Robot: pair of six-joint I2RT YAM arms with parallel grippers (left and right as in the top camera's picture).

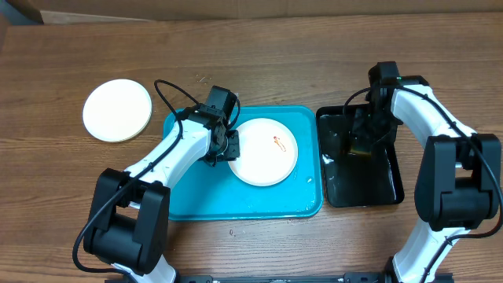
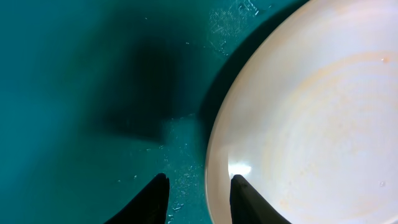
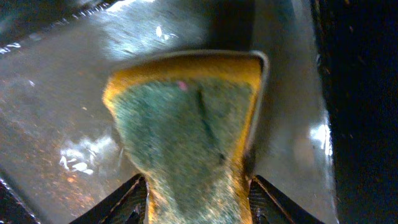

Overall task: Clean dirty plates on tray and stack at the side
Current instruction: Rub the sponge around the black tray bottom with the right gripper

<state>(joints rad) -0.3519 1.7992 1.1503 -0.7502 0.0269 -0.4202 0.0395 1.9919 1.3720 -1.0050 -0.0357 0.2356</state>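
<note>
overhead: orange-smeared white plate (image 1: 266, 157); left hand (image 2: 199, 182) open astride rim, right hand (image 3: 197, 182) open around sponge (image 3: 186, 118).

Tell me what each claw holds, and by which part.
The right claw holds nothing yet; it is open around the sponge's near end, over the black tray. The left claw straddles the rim of the white plate; whether it grips cannot be told.

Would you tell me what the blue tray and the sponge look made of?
The blue tray looks like plastic, smooth and glossy with wet reflections. The sponge seems yellow foam under a rough, fibrous, matte green scouring layer.
</note>
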